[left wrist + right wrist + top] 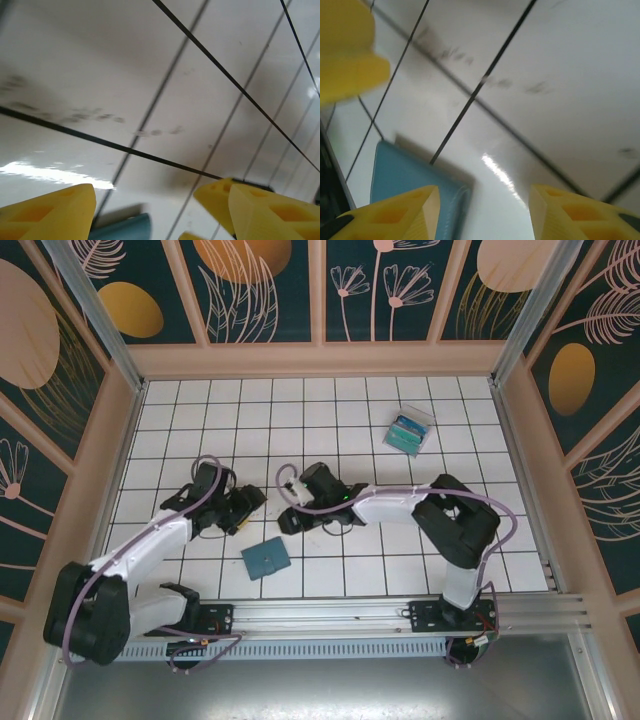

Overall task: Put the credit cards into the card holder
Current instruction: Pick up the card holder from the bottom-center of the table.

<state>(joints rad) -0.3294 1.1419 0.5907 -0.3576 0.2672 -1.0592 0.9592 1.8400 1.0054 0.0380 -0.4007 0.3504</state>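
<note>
Card holder (265, 558) is seen flat by the table's (200, 410) near edge. Cards (405, 435) are kept in a clear box (428, 419) toward the far right corner. Left gripper (145, 192) and right gripper (484, 192) are spread wide, empty.

A robot test booth: white gridded table (330, 430) walled by floral-patterned panels (260, 290).

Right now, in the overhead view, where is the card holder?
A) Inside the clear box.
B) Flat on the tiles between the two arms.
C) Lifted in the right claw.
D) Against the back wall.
B: the card holder lies flat on the tiled table, well apart from the clear box.
</note>
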